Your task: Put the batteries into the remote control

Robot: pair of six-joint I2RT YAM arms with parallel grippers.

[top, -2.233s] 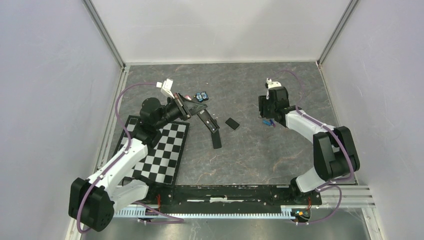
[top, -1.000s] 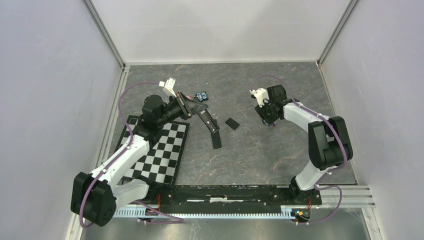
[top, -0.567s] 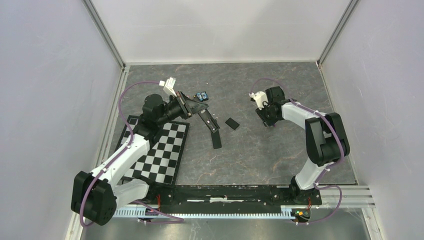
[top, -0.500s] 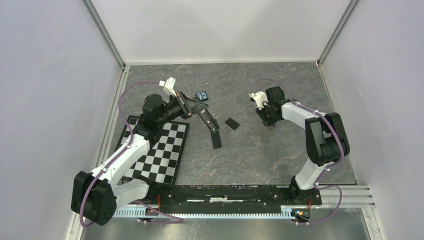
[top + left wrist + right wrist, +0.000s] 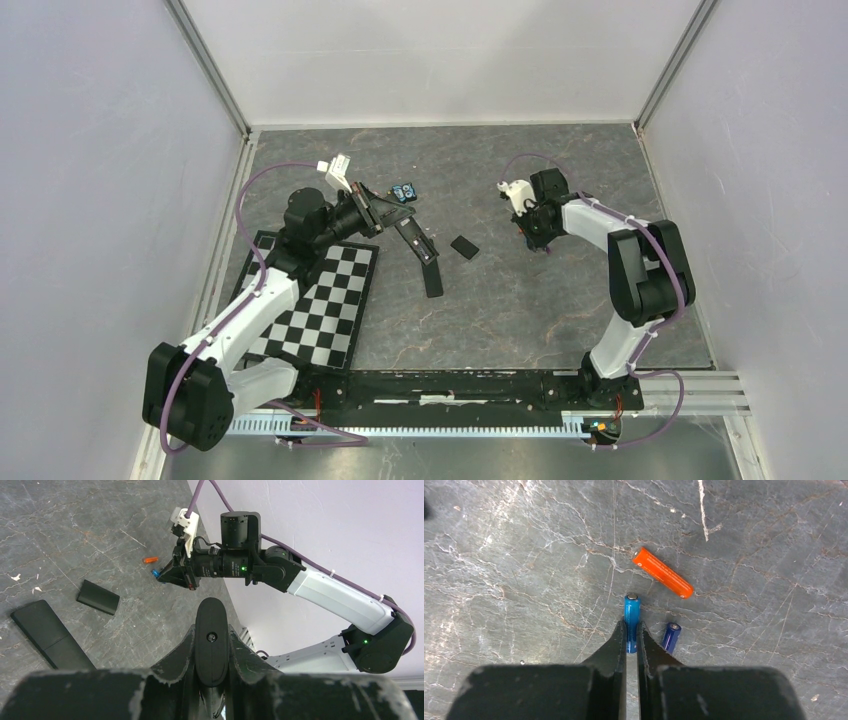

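My left gripper (image 5: 211, 631) is shut on a black remote control (image 5: 211, 652), held end-on above the table; from above it shows at the back left (image 5: 383, 212). My right gripper (image 5: 632, 628) is down on the table, shut on a light blue battery (image 5: 632, 611) that sticks out past the fingertips. An orange battery (image 5: 662, 573) lies just beyond it. A dark blue battery (image 5: 671, 635) lies beside the right finger. From above, the right gripper (image 5: 541, 238) is at the back right, covering the batteries.
Another black remote (image 5: 425, 262) lies on the dark stone table, with a small black cover (image 5: 463, 246) to its right. A blue-and-black gadget (image 5: 403, 191) sits behind the left gripper. A checkerboard mat (image 5: 320, 300) lies at the left. Walls enclose three sides.
My right gripper has turned, come down at the batteries and closed on the light blue one. The left arm and its remote have hardly moved.
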